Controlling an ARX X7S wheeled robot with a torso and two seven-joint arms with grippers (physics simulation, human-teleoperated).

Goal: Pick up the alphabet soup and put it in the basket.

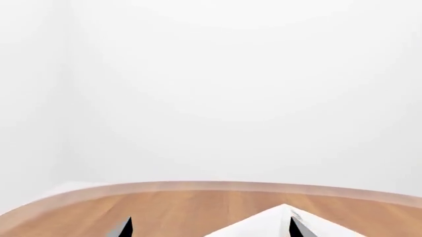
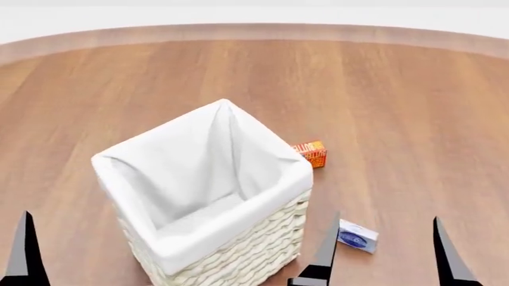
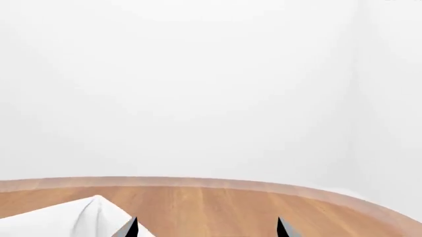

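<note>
The alphabet soup shows nowhere, perhaps hidden behind the basket [image 2: 202, 196]; likely rigid, smooth and weighty, it wants gripping across its sides, the right gripper [image 2: 385, 253] beside the basket spread, the left unclear.

A broad wooden table [image 2: 397, 89] with a reddish-brown grain filled most of the head view, its paler edge [image 2: 254, 33] curving across the far side. Beyond it stood plain white walls [image 1: 211, 89], evenly and softly lit, meeting at a corner [image 3: 356, 98].
</note>
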